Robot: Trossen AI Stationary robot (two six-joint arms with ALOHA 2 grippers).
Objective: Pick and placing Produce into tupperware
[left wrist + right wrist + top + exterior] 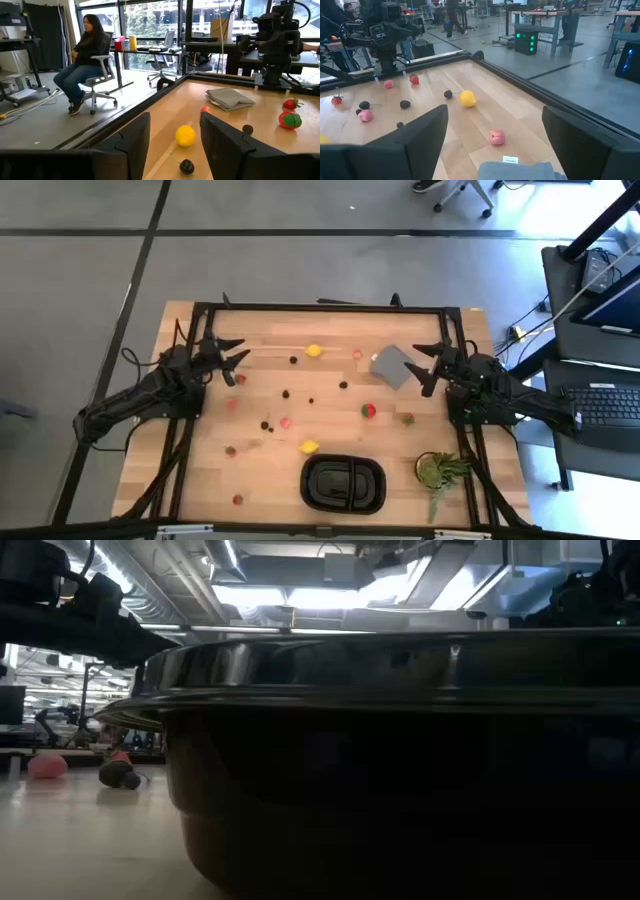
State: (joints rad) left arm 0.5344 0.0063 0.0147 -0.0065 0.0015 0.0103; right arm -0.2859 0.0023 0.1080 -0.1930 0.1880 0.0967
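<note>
The black tupperware tray [343, 483] sits near the table's front edge and fills the low view [400, 740]. Produce lies scattered on the wood: one lemon [314, 350] toward the far edge, another [309, 446] just behind the tray, plus red bits and dark berries. My left gripper [243, 350] stands open at the far left, above the table, with a lemon [185, 135] and a dark berry [186, 166] ahead of it. My right gripper [420, 368] stands wide open at the far right beside the grey folded cloth, holding nothing.
A green potted plant [438, 471] stands right of the tray. A red-and-green piece [369, 410] lies mid-table. A raised black frame [330, 307] borders the table. A seated person [87, 55] is beyond the table. Scattered produce lies between the two grippers.
</note>
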